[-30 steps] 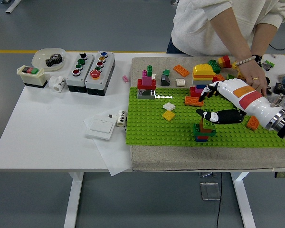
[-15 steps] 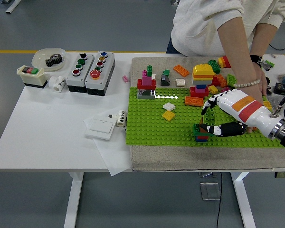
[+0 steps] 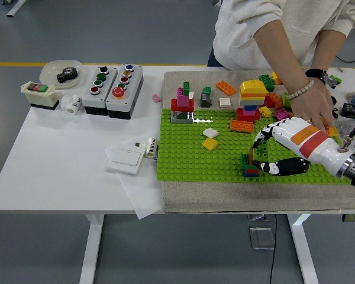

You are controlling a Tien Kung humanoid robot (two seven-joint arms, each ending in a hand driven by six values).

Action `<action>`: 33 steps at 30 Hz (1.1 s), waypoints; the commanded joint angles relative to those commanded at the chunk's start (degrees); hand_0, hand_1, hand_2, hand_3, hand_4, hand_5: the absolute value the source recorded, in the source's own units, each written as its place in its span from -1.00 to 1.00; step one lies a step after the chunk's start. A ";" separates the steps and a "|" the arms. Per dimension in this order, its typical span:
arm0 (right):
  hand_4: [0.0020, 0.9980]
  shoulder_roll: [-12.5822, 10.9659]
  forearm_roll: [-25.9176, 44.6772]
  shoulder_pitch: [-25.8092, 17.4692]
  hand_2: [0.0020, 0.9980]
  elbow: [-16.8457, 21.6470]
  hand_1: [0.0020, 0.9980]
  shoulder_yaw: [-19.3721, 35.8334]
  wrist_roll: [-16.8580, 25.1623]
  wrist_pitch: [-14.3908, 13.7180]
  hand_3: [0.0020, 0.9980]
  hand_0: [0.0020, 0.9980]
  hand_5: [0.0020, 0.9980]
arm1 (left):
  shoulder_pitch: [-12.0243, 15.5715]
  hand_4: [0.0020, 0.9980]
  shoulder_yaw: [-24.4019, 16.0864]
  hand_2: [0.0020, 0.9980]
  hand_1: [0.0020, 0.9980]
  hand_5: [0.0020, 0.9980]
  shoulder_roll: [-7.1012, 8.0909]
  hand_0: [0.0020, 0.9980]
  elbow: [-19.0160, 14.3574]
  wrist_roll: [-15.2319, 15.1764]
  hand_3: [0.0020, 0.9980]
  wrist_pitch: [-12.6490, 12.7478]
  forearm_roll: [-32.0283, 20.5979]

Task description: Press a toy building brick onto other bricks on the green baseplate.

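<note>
Right hand (image 3: 271,149) curls its fingers around a green brick (image 3: 261,151), on the small brick stack (image 3: 250,166), at the green baseplate's (image 3: 183,154) six o'clock.

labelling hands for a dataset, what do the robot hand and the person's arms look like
The robot's right hand has a white shell with orange and red bands, black-and-white fingers and a silver wrist ring. The person wears a white sweatshirt, a bead bracelet and a dark watch.
</note>
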 joint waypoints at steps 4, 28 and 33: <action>0.53 0.13 0.13 0.09 0.21 -0.34 0.14 0.02 0.09 -0.14 0.08 0.14 0.10 | -0.01 0.41 0.02 0.29 0.13 0.55 -0.02 -0.03 0.00 -0.02 0.30 0.02 -0.05; 0.55 0.63 0.49 0.22 0.20 -2.96 0.14 0.18 0.70 -0.04 0.08 0.13 0.09 | -0.13 0.41 -0.18 0.30 0.13 0.55 0.06 -0.02 -0.06 0.16 0.30 -0.15 0.47; 0.55 0.63 0.41 0.15 0.20 -2.97 0.14 0.12 0.80 0.09 0.08 0.12 0.09 | -0.15 0.41 -0.07 0.30 0.13 0.55 0.07 -0.02 -0.06 0.10 0.30 -0.13 0.37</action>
